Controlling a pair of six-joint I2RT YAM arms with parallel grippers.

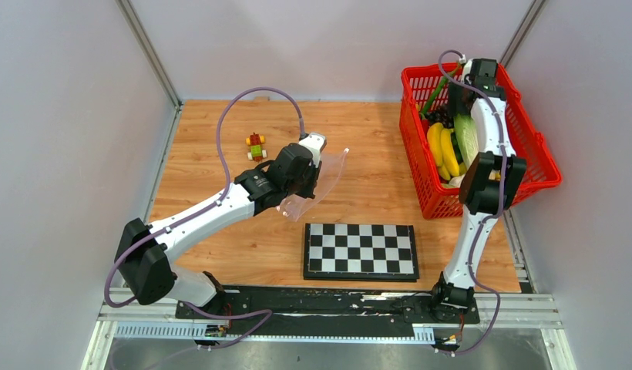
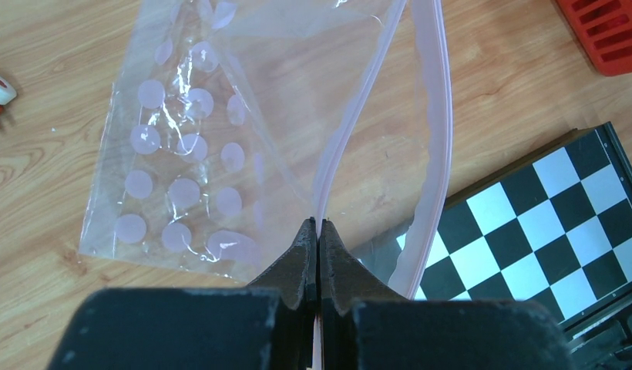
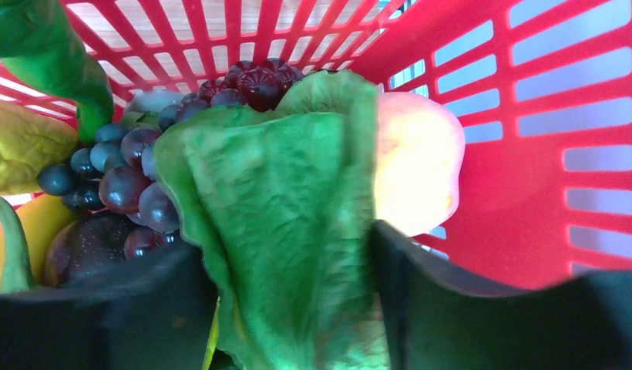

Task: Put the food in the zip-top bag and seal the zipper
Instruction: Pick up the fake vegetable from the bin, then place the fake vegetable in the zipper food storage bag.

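The bag (image 1: 328, 173) is held up left of centre, its zipper (image 2: 438, 116) pinched by the left gripper (image 2: 319, 225). In the far-right basket (image 1: 535, 131), lettuce (image 3: 274, 177) is clasped by the right gripper (image 3: 290, 247). Loading is judged in hand; a lift and carry into the bag's mouth is called for.

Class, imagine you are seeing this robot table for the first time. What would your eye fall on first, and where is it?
The bright red basket at the far right stands out first. The right gripper is down inside it, fingers either side of the green lettuce. Mid-table, the left gripper is pinched shut on the pink zipper of the clear dotted zip-top bag, just beyond the chessboard.
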